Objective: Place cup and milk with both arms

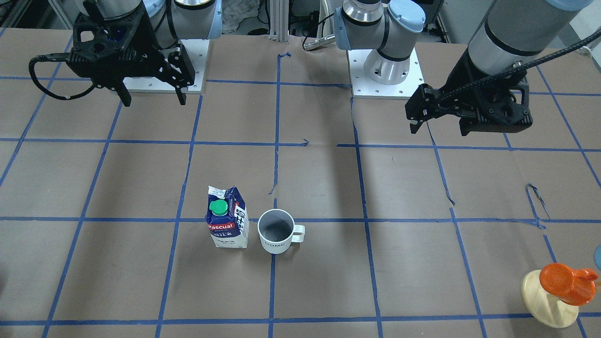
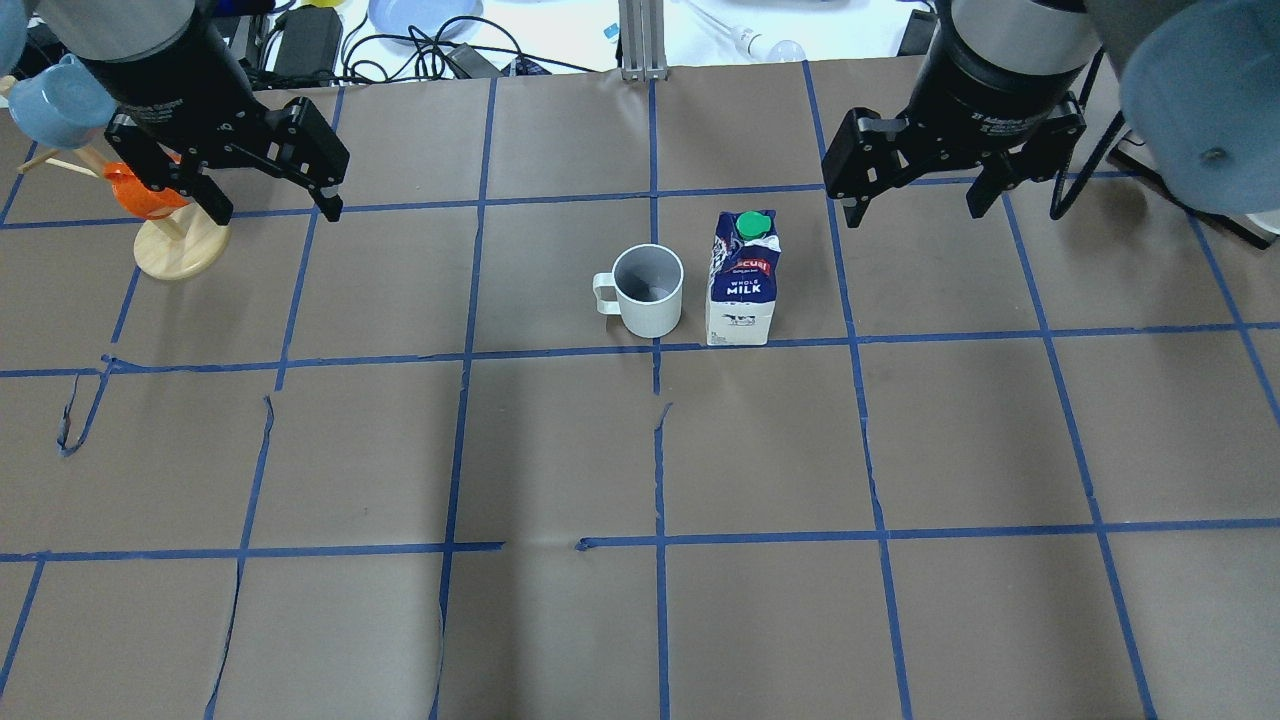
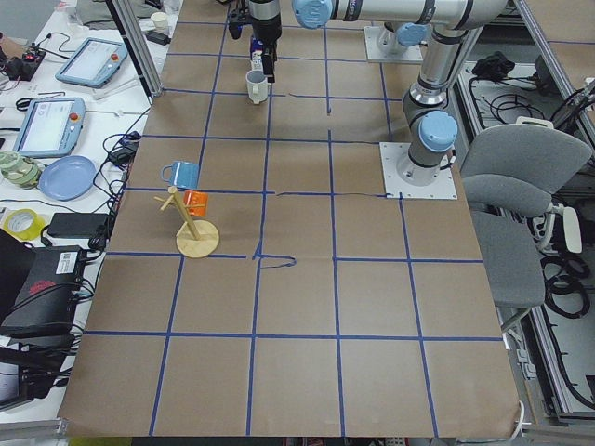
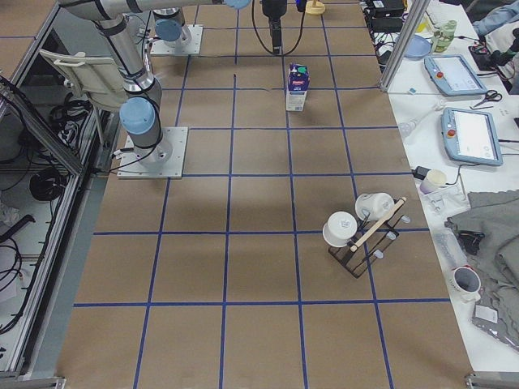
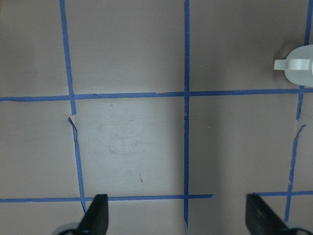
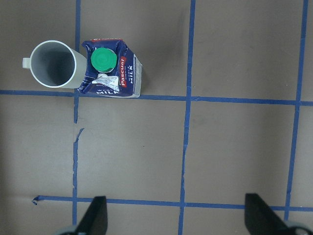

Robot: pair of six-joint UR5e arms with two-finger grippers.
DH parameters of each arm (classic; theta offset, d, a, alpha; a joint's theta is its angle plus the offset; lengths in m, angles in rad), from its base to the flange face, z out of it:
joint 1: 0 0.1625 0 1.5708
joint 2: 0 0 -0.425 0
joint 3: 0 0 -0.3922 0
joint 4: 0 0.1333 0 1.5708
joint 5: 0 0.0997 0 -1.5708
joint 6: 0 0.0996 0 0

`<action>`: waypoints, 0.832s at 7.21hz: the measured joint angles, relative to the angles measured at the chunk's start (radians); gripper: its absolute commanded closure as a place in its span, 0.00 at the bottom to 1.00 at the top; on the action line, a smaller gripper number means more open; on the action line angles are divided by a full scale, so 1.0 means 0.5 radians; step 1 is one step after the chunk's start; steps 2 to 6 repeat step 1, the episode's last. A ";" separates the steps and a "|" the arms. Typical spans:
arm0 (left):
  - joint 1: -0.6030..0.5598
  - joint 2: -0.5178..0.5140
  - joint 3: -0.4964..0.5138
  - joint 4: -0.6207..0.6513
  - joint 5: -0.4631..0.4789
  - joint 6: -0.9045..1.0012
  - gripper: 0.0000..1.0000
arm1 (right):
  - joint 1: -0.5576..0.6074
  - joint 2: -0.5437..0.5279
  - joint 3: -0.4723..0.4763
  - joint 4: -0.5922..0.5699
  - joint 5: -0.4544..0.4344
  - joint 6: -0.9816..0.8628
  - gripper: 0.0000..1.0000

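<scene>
The cup (image 2: 648,290), white with a grey inside, stands upright mid-table, its handle turned away from the milk (image 2: 743,280). The milk carton stands upright right beside it, green cap on top. Both also show in the front view, cup (image 1: 276,231) and milk (image 1: 227,224). My left gripper (image 2: 275,205) hangs open and empty above the table, well to the cup's handle side. Its wrist view catches only the cup (image 5: 301,66) at the right edge. My right gripper (image 2: 912,210) is open and empty too, raised beyond the milk. Its wrist view looks down on the milk (image 6: 112,71) and cup (image 6: 53,64).
A wooden mug tree (image 2: 180,250) with an orange mug (image 1: 566,281) and a blue mug (image 3: 181,173) stands under and beside my left arm. A second rack with white cups (image 4: 361,235) sits at the table's other end. The arm base plates (image 1: 385,70) are on the robot's side.
</scene>
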 measured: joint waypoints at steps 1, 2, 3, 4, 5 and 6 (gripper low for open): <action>0.000 0.003 -0.001 -0.001 0.002 0.005 0.00 | 0.000 0.000 0.000 0.001 0.000 0.000 0.00; 0.000 0.003 -0.001 -0.001 0.002 0.005 0.00 | 0.000 0.000 0.000 0.001 0.000 0.000 0.00; 0.000 0.003 -0.001 -0.001 0.002 0.005 0.00 | 0.000 0.000 0.000 0.001 0.000 0.000 0.00; 0.000 0.003 -0.001 -0.001 0.002 0.005 0.00 | 0.000 0.000 0.000 0.001 0.000 0.000 0.00; 0.000 0.003 -0.001 -0.001 0.002 0.005 0.00 | 0.000 0.000 0.000 0.001 0.000 0.000 0.00; 0.000 0.003 -0.001 -0.001 0.002 0.005 0.00 | 0.000 0.000 0.000 0.001 0.000 0.000 0.00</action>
